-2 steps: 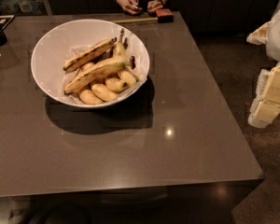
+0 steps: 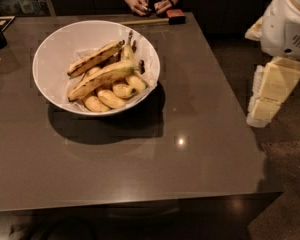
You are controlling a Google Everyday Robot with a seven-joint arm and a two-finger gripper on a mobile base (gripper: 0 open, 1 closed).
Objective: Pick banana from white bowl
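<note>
Well right of white bowl (image 2: 54, 54), end effector (image 2: 263, 109) hangs

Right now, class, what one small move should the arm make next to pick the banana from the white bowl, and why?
Probably carry the end effector over the table toward the white bowl. It hangs beyond the table's right edge, well apart from the bowl, where the banana lies among other bananas near the far side.
</note>
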